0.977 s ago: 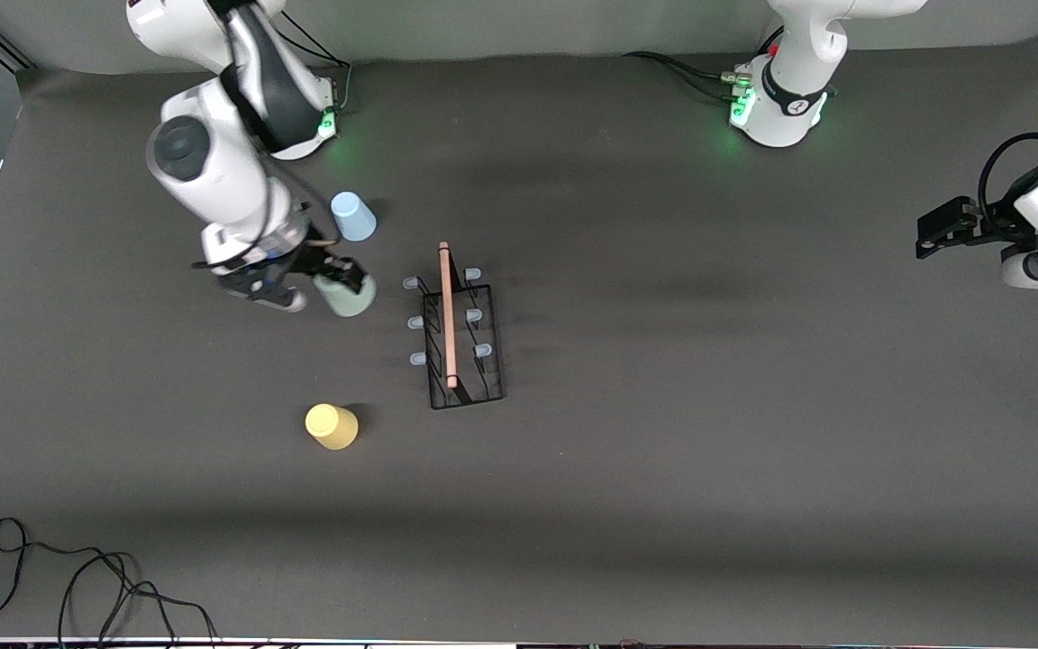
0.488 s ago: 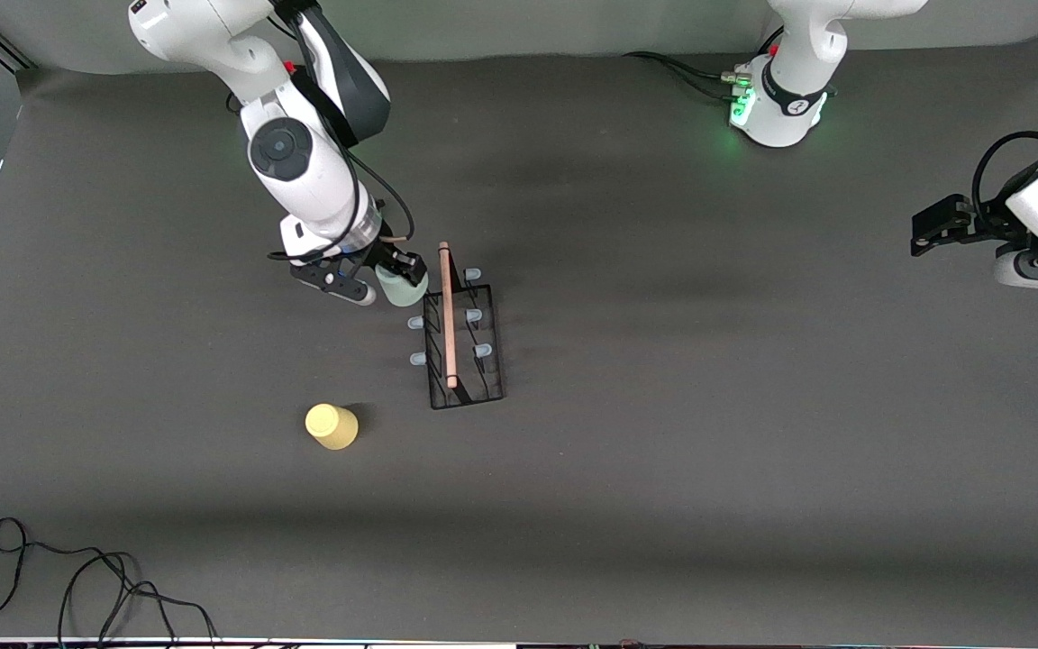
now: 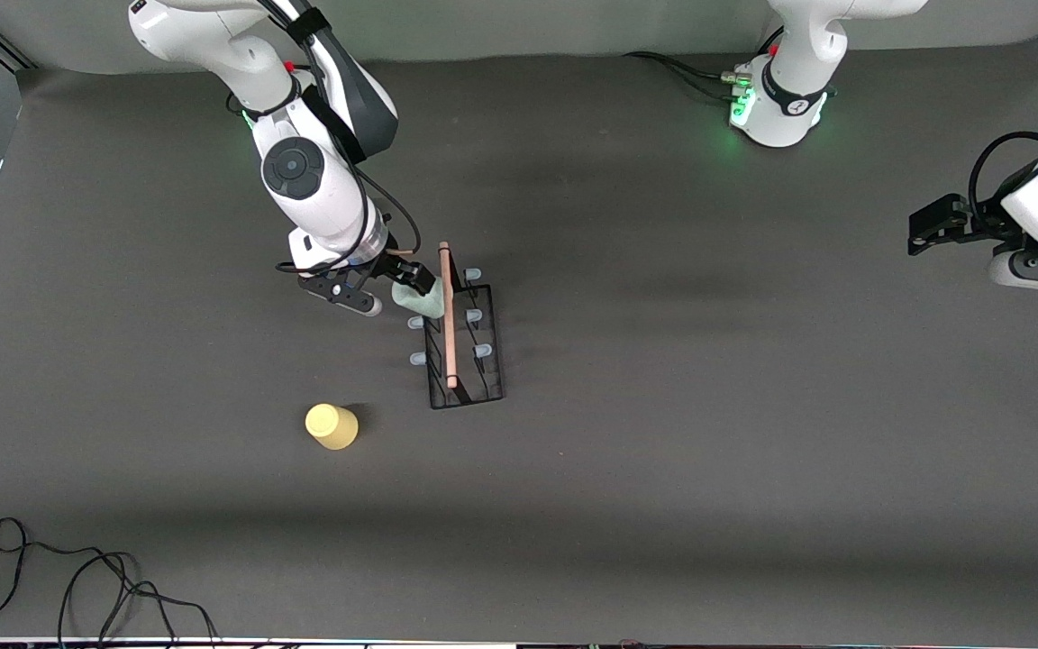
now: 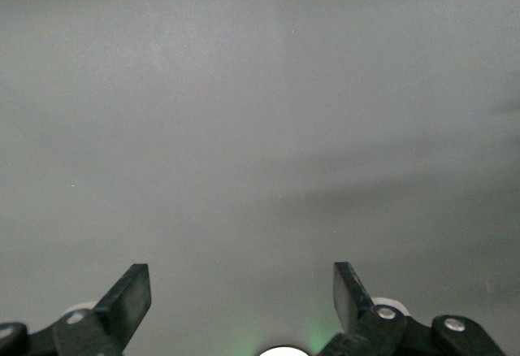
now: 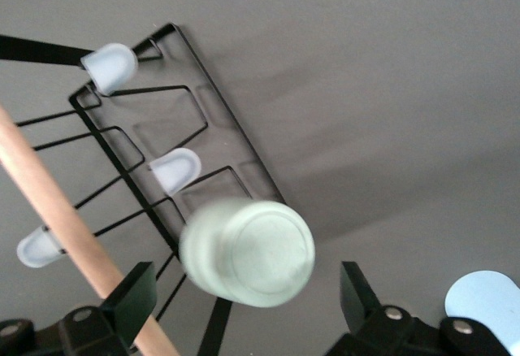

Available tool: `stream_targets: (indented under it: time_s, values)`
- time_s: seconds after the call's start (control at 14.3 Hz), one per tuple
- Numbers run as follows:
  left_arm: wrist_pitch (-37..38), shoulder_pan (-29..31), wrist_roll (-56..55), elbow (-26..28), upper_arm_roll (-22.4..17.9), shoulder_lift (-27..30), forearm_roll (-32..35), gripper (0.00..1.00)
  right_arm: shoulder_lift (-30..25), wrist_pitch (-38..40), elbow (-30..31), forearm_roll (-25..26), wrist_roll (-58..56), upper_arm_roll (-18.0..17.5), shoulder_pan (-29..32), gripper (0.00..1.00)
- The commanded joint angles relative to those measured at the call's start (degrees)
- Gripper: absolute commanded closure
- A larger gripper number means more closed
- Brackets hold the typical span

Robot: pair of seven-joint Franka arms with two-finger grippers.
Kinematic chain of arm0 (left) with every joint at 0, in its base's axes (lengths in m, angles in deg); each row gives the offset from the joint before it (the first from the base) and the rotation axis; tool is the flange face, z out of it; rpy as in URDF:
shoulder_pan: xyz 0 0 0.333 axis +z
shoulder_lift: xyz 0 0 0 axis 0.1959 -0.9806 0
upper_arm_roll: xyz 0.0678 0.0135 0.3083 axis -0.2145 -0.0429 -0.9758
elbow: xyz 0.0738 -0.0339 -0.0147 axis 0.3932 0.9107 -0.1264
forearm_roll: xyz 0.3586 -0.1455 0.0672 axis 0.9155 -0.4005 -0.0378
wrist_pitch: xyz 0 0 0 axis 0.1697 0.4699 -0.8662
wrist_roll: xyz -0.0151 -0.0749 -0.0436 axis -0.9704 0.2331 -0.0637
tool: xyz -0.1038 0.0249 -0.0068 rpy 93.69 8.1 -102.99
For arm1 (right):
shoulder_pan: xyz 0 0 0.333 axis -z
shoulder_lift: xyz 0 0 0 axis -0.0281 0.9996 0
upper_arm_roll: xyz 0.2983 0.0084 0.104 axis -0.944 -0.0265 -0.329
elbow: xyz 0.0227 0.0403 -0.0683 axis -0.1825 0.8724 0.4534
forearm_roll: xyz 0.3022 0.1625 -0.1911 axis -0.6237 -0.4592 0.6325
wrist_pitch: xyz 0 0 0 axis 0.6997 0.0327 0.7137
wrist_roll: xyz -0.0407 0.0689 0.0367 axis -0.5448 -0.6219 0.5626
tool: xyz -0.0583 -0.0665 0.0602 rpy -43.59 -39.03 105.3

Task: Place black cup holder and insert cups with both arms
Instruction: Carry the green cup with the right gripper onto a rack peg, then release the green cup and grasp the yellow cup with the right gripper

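The right gripper (image 3: pixel 393 281), its black fingers spread apart, hangs beside the black wire cup holder (image 3: pixel 463 347) with its light wooden rod handle (image 3: pixel 447 315) and pale blue-grey peg tips. A smooth, tapered pale grey-green plastic cup (image 5: pixel 248 252) sits between the fingers, clear of both, over a peg at the rack's end farther from the front camera. A matching yellow cup (image 3: pixel 332 426) stands nearer that camera on the matte dark-grey table (image 3: pixel 708 451). The left gripper (image 4: pixel 242 299) waits, fingers wide, at its own end.
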Motion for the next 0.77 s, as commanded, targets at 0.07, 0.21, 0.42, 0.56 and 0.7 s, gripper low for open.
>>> stream_targets:
  time_s: [0.07,0.21,0.42,0.56,0.7]
  values:
    - [0.3,-1.0,0.3,-1.2,-0.6,-0.3,1.0,0.0,0.4,9.2,-7.5,3.7,-8.3,3.7,1.1,0.0]
    - [0.3,-1.0,0.3,-1.3,-0.6,-0.3,0.9,0.0,1.4,12.3,-10.4,4.3,-18.2,8.4,1.4,0.0]
    - [0.3,-1.0,-0.5,-1.3,-0.7,-0.3,0.9,0.0,6.3,10.7,-13.4,3.8,-29.8,15.0,1.5,0.0]
    - [0.2,-0.9,-0.6,-1.2,-0.7,-0.3,0.9,0.0,11.2,5.4,-15.4,2.6,-32.6,17.2,2.3,0.0]
    - [0.1,-0.5,-0.7,-1.2,-0.7,-0.3,0.8,0.0,15.3,0.0,-16.6,1.0,-32.6,17.1,3.3,0.0]
